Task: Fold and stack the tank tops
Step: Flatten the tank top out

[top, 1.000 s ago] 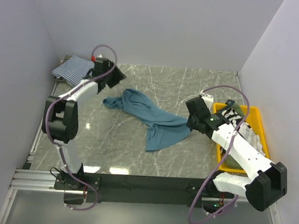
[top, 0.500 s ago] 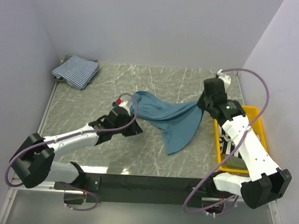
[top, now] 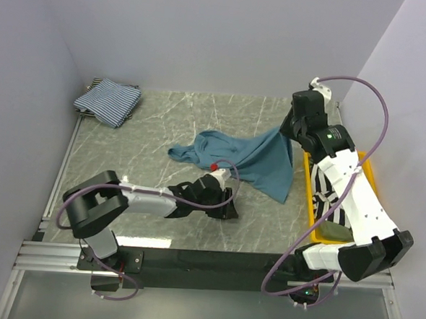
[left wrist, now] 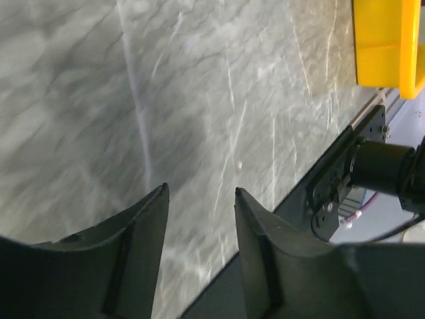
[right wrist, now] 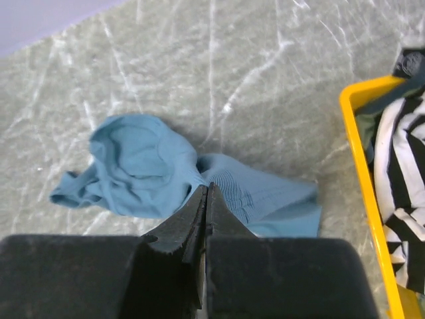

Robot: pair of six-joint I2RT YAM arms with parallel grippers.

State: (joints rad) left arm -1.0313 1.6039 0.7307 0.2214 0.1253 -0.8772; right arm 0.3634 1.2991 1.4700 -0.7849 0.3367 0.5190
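Left to right: folded fine blue-and-white striped tank top [top: 108,101] lies in the far left corner of the table [top: 149,134]; left gripper [top: 232,204] sits low over the near centre, its jaws spread with only bare marble between them in the wrist view [left wrist: 200,193]; teal-blue tank top [top: 249,158] is draped mid-table, one edge raised; right gripper [top: 287,131] has its jaws pressed together, pinching that raised edge [right wrist: 204,189]; yellow tray [top: 310,209] at far right holds the black-and-white striped tank top [top: 327,188] and the olive-green tank top [top: 332,228].
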